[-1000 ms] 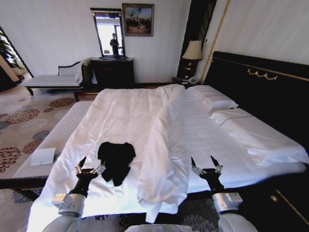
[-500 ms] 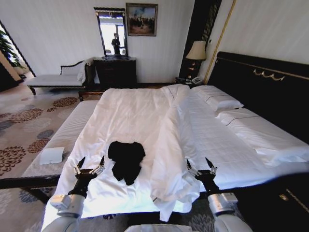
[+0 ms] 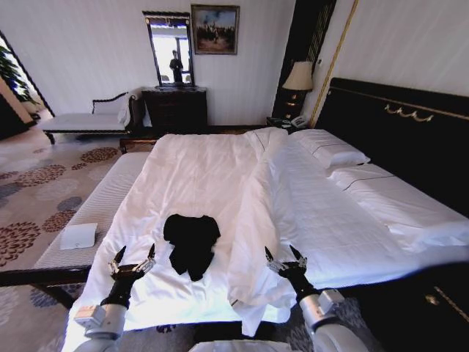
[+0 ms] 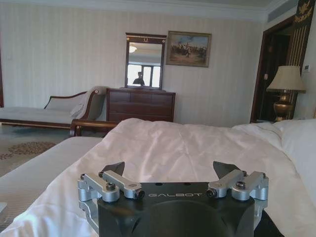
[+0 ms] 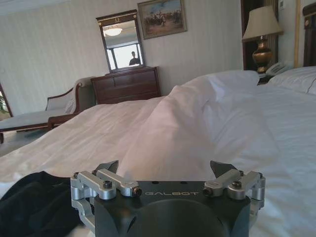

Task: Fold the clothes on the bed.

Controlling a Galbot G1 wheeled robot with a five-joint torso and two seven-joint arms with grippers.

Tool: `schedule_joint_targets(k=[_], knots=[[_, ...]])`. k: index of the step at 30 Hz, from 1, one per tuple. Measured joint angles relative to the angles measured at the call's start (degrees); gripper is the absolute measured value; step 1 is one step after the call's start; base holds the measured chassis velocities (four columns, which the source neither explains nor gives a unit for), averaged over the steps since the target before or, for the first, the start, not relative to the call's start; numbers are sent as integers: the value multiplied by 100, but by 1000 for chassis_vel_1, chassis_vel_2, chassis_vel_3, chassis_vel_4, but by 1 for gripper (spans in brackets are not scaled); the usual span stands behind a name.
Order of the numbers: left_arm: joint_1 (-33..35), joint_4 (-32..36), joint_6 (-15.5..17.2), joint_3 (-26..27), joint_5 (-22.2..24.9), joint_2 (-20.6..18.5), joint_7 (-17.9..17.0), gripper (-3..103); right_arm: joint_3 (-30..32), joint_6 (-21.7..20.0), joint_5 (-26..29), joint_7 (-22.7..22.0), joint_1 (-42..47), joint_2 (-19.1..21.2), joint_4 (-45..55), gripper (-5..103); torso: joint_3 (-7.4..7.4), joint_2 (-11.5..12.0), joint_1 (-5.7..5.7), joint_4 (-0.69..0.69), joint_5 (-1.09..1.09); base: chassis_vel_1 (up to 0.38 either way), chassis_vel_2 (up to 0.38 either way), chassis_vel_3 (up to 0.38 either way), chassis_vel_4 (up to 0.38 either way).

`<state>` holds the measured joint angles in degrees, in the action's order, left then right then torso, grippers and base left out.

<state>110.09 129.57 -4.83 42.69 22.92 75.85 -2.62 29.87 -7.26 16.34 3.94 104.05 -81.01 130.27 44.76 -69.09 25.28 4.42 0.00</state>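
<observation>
The black T-shirt (image 3: 191, 243) lies crumpled in a loose heap on the white duvet near the foot of the bed (image 3: 344, 220) — sleeves out to the sides, lower part bunched to a narrow point toward the near long side. The bed is wide and white-sheeted, pillows against a tall dark headboard — its duvet rumpled, with a long ridge just beside the shirt.

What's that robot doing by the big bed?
It is getting ready to fold the black T-shirt, which lies crumpled on the white bed near its foot. Nothing is being held. The left end effector hovers open beside the shirt on its left, and the right end effector hovers open over the bunched duvet on the shirt's other side.
</observation>
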Motion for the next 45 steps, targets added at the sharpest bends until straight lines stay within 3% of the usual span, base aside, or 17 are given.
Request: schedule_joint_targets(k=[13,16,18,19,23,25,28,31,32,35,38,40,45], knots=[[-127,-108,22,40,-30,6,-6,100,-99,-3,-63,-96,-311,-22,-339,103,0,0,0,0,0,0,0,0,0],[-191,-82,84,-10,-69,29,-24,100,-103,8,-40,-96,-356,-34,-377,90,0,0,0,0,0,0,0,0,0],[-206,-79,96,-15,-73,29,-31,100,-109,13,-42,-94,-361,-46,-385,90,0,0,0,0,0,0,0,0,0],[-216,-78,104,-14,-73,18,-36,100,-117,20,-48,-92,-363,-62,-395,79,0,0,0,0,0,0,0,0,0],[-221,-86,107,8,-58,-11,-41,100,-115,35,-62,-87,-344,-73,-401,68,0,0,0,0,0,0,0,0,0],[-220,-91,107,11,-49,-14,-41,100,-99,43,-68,-85,-325,-70,-400,57,0,0,0,0,0,0,0,0,0],[-219,-93,107,11,-48,-10,-41,100,-85,48,-78,-85,-318,-67,-396,52,0,0,0,0,0,0,0,0,0],[-223,-92,106,7,-43,-8,-43,100,-69,62,-93,-86,-302,-62,-371,36,0,0,0,0,0,0,0,0,0],[-223,-92,106,7,-43,-8,-43,100,-69,62,-93,-86,-302,-62,-371,36,0,0,0,0,0,0,0,0,0],[-224,-89,104,14,-36,-15,-44,100,-65,68,-102,-86,-299,-66,-357,20,0,0,0,0,0,0,0,0,0],[-224,-88,99,17,-35,-15,-45,100,-64,70,-122,-86,-300,-67,-357,14,0,0,0,0,0,0,0,0,0],[-218,-88,94,19,-35,-16,-45,100,-61,84,-155,-86,-300,-62,-357,4,0,0,0,0,0,0,0,0,0],[-211,-88,90,31,-35,-39,-56,100,-49,100,-165,-86,-304,-54,-350,1,0,0,0,0,0,0,0,0,0]])
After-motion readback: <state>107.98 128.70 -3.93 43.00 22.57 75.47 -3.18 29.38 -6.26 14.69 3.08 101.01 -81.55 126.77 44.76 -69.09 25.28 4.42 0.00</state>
